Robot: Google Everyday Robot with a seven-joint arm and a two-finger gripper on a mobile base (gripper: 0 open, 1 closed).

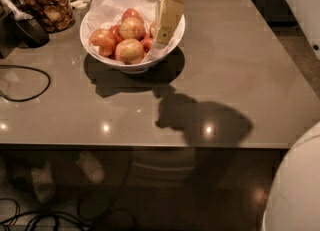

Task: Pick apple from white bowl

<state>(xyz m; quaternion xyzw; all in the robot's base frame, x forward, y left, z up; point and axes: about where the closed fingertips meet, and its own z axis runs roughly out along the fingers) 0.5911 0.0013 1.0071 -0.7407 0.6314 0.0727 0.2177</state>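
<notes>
A cream-coloured robot gripper (165, 31) hangs over the right side of a wide, glossy white bowl (102, 55) lined with crinkled white paper (106, 11), near the back left of a smooth grey tabletop (240, 75); the gripper is spread open. A round, pale yellow-tan apple with a reddish blush (129, 51) lies at the front of the bowl among smaller red apples (102, 40), just left of the gripper. A glass jar of brown snacks (47, 2) stands at the back left, and a black cable (37, 87) loops on the left
</notes>
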